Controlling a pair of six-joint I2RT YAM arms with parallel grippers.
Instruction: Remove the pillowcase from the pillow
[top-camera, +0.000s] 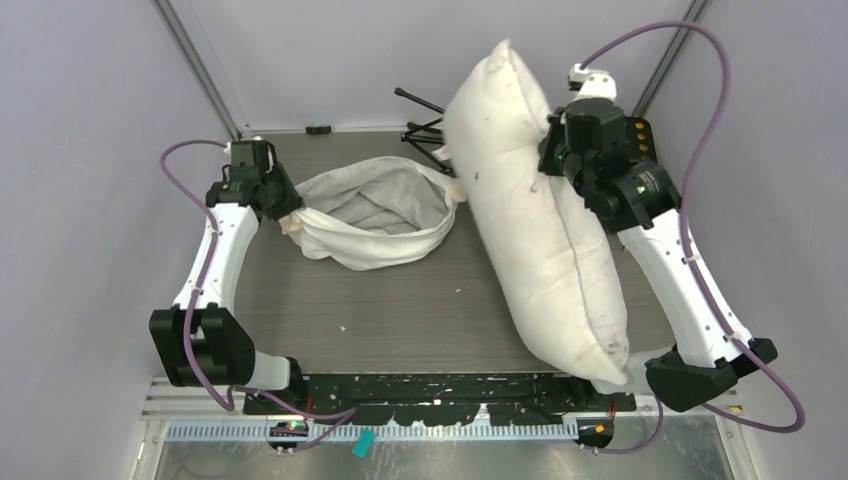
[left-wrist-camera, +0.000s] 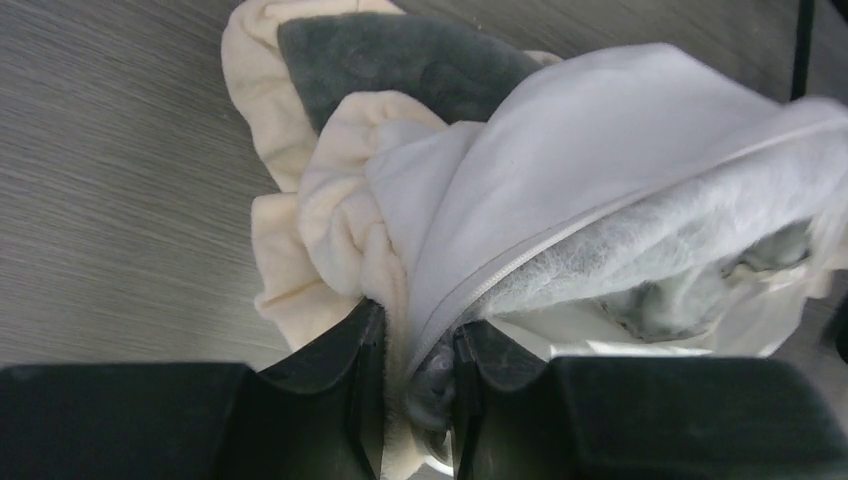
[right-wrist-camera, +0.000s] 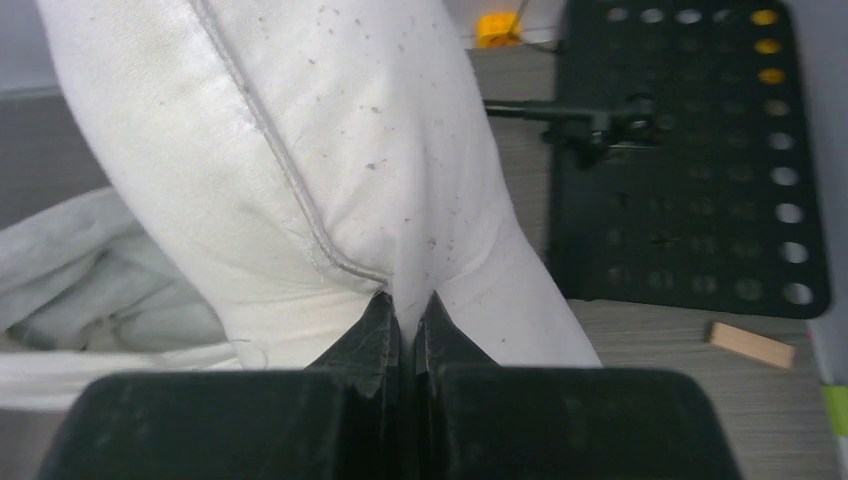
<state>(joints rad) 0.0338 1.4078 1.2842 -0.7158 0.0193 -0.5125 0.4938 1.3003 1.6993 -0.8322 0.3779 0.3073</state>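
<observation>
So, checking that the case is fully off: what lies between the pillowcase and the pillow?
Top view: only bare table lies between the pillowcase and the pillow toward the near edge; farther back their edges meet in the view.

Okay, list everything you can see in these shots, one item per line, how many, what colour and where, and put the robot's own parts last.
pillowcase: one, cream-white and dark grey, gaping open at the table's left-centre
pillow: one, off-white with specks, tilted up on the right, outside the pillowcase
table: one, grey wood-grain, under everything
tripod: one, black, at the back edge beside the pillow
perforated plate: one, black, far right of the table
wooden block: one, tan, just beside the plate
left gripper: one, black, shut on the pillowcase's frilled edge
right gripper: one, black, shut on the pillow's fabric
</observation>
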